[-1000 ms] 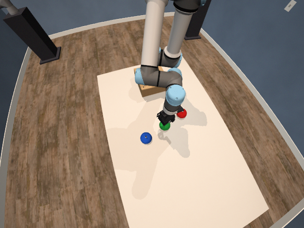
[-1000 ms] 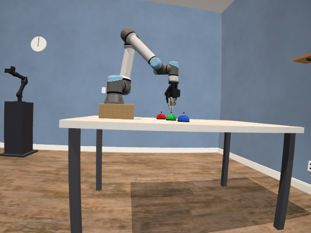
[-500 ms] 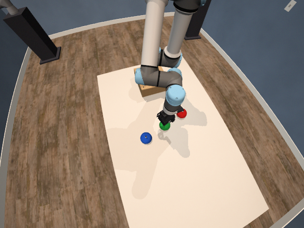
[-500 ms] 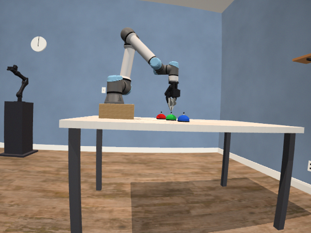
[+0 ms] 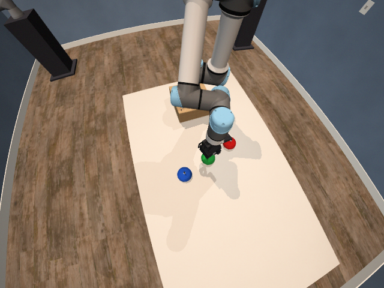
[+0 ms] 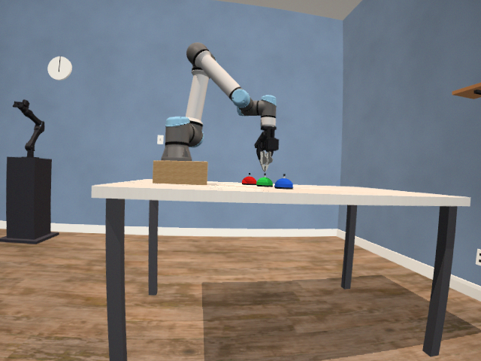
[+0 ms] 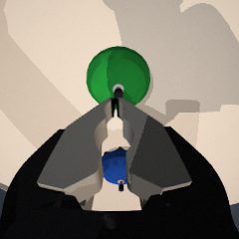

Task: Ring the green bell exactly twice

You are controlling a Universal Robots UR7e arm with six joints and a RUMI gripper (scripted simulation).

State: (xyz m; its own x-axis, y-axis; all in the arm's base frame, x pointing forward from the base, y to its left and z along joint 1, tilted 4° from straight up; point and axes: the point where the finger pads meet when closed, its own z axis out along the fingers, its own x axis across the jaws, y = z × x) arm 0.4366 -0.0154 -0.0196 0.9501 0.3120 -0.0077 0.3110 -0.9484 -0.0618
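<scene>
The arm (image 5: 192, 43) (image 6: 220, 71) is reaching over the table (image 5: 242, 216) (image 6: 271, 198), and its pincer (image 5: 208, 156) (image 6: 264, 171) (image 7: 116, 100) is pointing down, clenched with nothing between its tips. The green bell (image 5: 207, 159) (image 6: 264, 182) (image 7: 112, 70) is sitting upright on the table directly below the tips, between the other two bells. Its button (image 6: 264, 175) (image 7: 119, 90) is standing up from the dome, right by the tips; whether they are touching it, I cannot tell. In the exterior view, the red bell (image 5: 230, 143) (image 6: 249, 180) is resting to the left and the blue bell (image 5: 184, 174) (image 6: 283, 183) (image 7: 116, 166) to the right.
</scene>
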